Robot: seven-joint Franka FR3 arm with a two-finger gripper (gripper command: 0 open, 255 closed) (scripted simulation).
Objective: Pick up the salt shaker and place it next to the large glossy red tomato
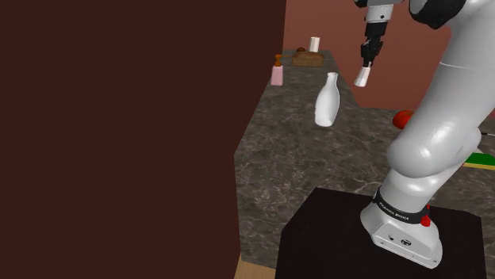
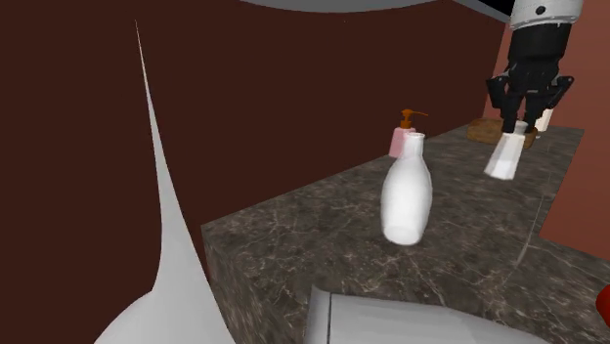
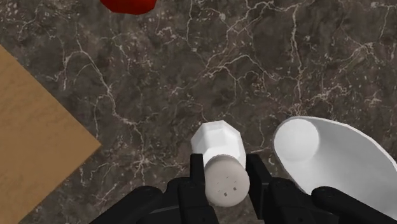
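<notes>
Gripper (image 3: 226, 186) clasping salt shaker (image 3: 218, 147), red tomato (image 3: 129, 5) beyond

White faceted salt shaker (image 3: 219, 153), dotted cap uppermost, hangs above the counter (image 1: 317, 158), clasped in the gripper (image 3: 226, 181). Glossy red tomato (image 1: 402, 119) sits on the counter, well apart.

Dark marble-look desk (image 3: 267, 70), veined white and smooth; salt shaker (image 3: 219, 159) plain matt white with a speckled cap; bottle (image 3: 337, 162) smooth white; pale wood-grain panel (image 3: 32, 140) alongside.
</notes>
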